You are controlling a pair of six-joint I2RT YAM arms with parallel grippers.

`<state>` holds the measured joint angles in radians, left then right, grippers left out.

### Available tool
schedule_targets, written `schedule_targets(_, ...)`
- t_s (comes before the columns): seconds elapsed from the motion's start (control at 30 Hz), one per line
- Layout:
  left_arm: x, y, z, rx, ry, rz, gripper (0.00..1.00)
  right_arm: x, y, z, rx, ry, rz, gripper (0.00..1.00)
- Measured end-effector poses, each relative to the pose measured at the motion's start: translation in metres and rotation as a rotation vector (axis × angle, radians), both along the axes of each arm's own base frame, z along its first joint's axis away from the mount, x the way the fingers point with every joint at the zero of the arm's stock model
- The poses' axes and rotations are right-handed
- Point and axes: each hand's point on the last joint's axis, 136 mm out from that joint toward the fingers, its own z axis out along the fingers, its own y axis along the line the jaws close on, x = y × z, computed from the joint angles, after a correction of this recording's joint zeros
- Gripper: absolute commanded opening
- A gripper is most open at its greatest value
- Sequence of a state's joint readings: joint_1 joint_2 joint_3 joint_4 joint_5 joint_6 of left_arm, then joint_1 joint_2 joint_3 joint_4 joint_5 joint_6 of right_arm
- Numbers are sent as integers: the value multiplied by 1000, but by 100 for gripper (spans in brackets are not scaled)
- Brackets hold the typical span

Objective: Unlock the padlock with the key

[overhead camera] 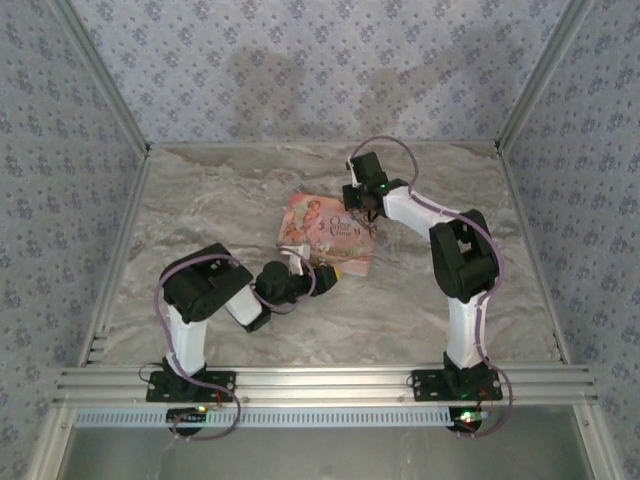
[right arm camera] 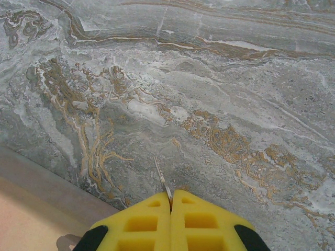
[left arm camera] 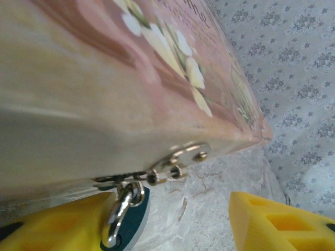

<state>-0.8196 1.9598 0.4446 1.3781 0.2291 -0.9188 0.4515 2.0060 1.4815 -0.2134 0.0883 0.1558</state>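
Teal padlock, pink floral box, gry marbled tbl.

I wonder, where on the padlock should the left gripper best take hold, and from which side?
Take the padlock by its teal body, pinching its flat faces, from the clasp side of the box; the shackle is threaded through the clasp, so only the body is free.

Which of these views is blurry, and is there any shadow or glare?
Left wrist: the pink box is so close it smears out of focus, with glints on the padlock shackle. Right wrist: the table veining is sharp. Top external: soft arm shadows on the back wall.
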Motion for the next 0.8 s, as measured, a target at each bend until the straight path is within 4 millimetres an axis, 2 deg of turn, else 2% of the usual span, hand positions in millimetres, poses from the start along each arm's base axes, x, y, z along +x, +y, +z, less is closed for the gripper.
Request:
schedule_targets(0.17,-9,-5,-1,2,1,-22,61,-1,1,0,1,2,3,0)
schedule_targets(0.37,-11,1,-1,8,-4,3,60,-2,1,-1,4,4,6,0)
schedule_targets(0.8,7,15,-2,13,-4,63,35,-5,1,-1,8,7,11,0)
